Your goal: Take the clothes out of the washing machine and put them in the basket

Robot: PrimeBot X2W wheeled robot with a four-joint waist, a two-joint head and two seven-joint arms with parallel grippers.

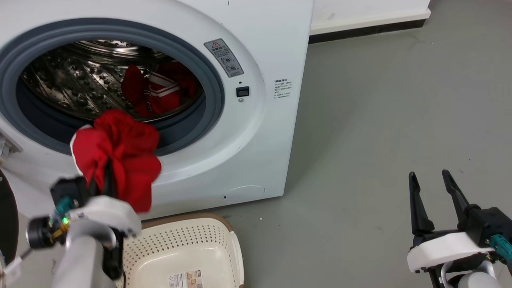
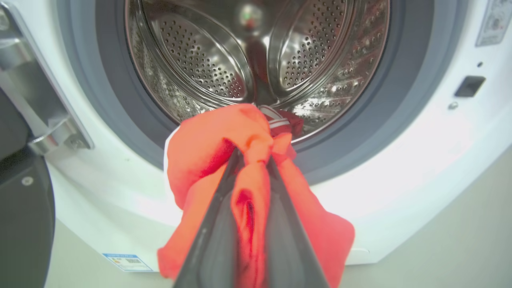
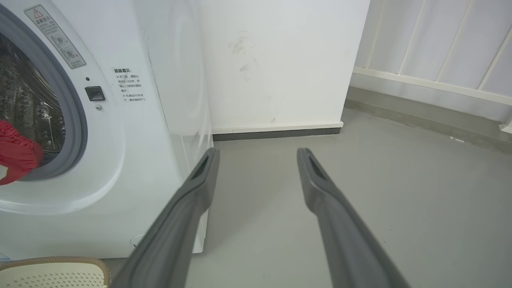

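Observation:
A plain red garment [image 1: 120, 156] hangs bunched in front of the washing machine [image 1: 260, 132] porthole, just outside the grey gasket, with my left gripper [image 1: 102, 170] shut on it. In the left wrist view the red garment [image 2: 216, 140] wraps my left gripper [image 2: 254, 154]. A second garment, red with white stripes [image 1: 160, 94], lies inside the steel drum. The cream basket [image 1: 228, 236] stands on the floor below the held garment; its rim [image 3: 60, 262] shows in the right wrist view. My right gripper [image 1: 430, 178] is open over the floor, holding nothing, and its fingers [image 3: 258, 154] point at the wall.
The dark washer door [image 2: 24, 224] stands open at the far left beside its hinge. Bare grey floor [image 1: 380, 120] stretches right of the machine to a white wall with a dark skirting [image 3: 276, 134]. A white railing [image 3: 440, 60] stands at the far right.

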